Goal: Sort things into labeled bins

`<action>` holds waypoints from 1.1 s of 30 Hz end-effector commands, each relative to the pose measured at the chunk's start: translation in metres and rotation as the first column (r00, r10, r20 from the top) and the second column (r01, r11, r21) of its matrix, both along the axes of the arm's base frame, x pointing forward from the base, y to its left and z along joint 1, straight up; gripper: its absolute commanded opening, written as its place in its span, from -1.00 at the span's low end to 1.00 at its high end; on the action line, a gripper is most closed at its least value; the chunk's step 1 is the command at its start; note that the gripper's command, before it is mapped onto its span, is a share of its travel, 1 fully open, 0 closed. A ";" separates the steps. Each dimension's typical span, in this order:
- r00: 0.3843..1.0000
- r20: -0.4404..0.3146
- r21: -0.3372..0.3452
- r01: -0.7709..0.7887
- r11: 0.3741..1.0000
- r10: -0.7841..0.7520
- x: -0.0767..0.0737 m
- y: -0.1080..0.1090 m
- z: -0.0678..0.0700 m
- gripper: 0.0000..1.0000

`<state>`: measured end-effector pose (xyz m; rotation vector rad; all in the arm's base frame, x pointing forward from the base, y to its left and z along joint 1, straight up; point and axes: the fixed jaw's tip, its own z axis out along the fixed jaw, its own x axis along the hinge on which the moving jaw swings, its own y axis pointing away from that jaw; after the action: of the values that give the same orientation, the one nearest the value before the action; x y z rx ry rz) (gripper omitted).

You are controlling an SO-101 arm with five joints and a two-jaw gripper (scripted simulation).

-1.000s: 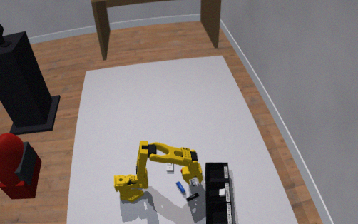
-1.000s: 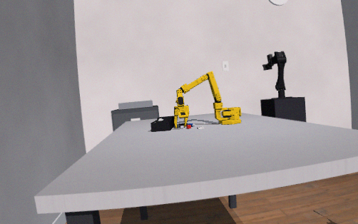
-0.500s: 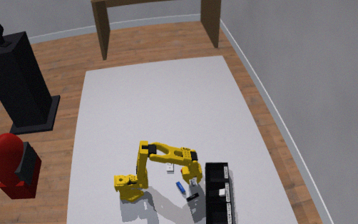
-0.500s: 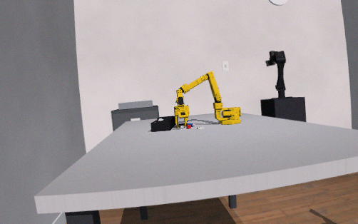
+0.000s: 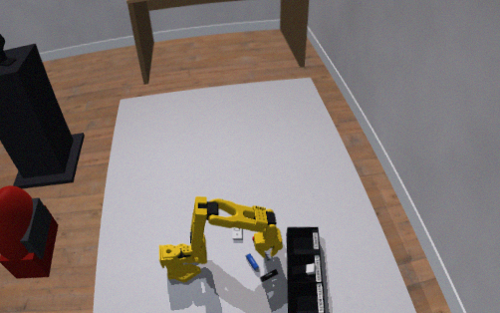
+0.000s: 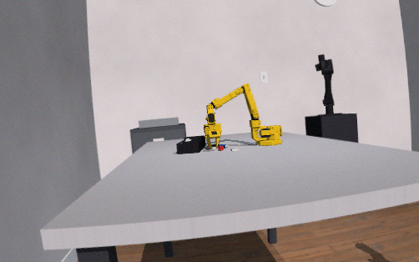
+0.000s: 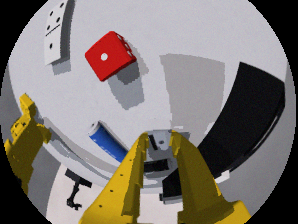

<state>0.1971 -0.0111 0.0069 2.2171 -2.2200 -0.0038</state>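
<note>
End effector (image 5: pixel 269 256) (image 6: pixel 214 148) (image 7: pixel 160 136) narrow, closed on a small grey piece (image 5: pixel 267 253) (image 7: pixel 161 141) beside the black box-shaped bins (image 5: pixel 288 269) (image 6: pixel 189 146) (image 7: pixel 250 102); glossy blue cylinder (image 5: pixel 252 261) (image 6: pixel 224 146) (image 7: pixel 109 142) and red die (image 5: pixel 253 238) (image 6: pixel 221 148) (image 7: pixel 109 56) on matte grey worktop (image 5: pixel 224 140) (image 6: pixel 234 179) (image 7: pixel 150 20), die's pips readable only in wrist view, wood-plank floor (image 5: pixel 85 209) (image 6: pixel 334 225) below.

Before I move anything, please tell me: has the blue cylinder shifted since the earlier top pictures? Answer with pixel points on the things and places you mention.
No. The blue cylinder (image 5: pixel 252 261) (image 6: pixel 224 146) (image 7: pixel 110 143) shows no visible shift in the top view, judged against the black bins (image 5: pixel 289 271) (image 6: pixel 189 146) (image 7: pixel 247 107).
</note>
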 end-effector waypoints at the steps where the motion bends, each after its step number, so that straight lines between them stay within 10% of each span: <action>1: 1.000 0.027 0.000 -0.002 1.000 0.002 0.004 0.002 0.003 -0.96; 33: 1.000 0.027 0.000 -0.002 1.000 0.002 0.004 0.002 0.003 -1.00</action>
<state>0.1971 -0.0111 0.0069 2.2171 -2.2200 -0.0038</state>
